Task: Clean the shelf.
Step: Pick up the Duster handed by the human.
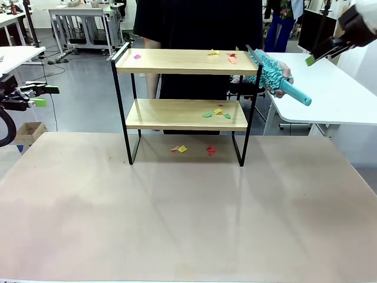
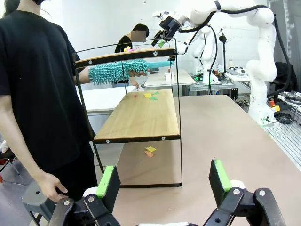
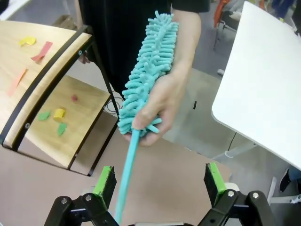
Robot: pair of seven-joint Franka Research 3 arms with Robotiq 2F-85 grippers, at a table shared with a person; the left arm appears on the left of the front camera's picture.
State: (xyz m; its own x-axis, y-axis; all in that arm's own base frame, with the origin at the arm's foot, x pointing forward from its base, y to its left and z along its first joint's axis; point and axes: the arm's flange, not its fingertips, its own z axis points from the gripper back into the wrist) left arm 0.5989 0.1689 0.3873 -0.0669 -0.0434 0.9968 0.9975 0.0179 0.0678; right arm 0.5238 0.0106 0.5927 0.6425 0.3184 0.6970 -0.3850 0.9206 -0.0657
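The shelf (image 1: 177,61) stands at the far middle of the table, with coloured paper scraps (image 1: 215,112) on both boards and on the table under it. A person behind it holds a teal fluffy duster (image 1: 268,73) at the top board's right end. My right gripper (image 1: 318,54) hangs open above and to the right of the duster's handle. In the right wrist view the duster (image 3: 150,66) is in the person's hand (image 3: 162,106), and its handle runs down between my open right gripper's (image 3: 160,178) fingers, untouched. My left gripper (image 1: 46,95) is open at the far left, facing the shelf (image 2: 141,117) end-on.
The person (image 2: 37,84) stands close behind the shelf, with one hand (image 2: 51,186) low behind its left end. A white side table (image 1: 336,94) is at the right. A cardboard box (image 1: 26,132) sits on the floor at the left. The brown table (image 1: 188,212) stretches out in front.
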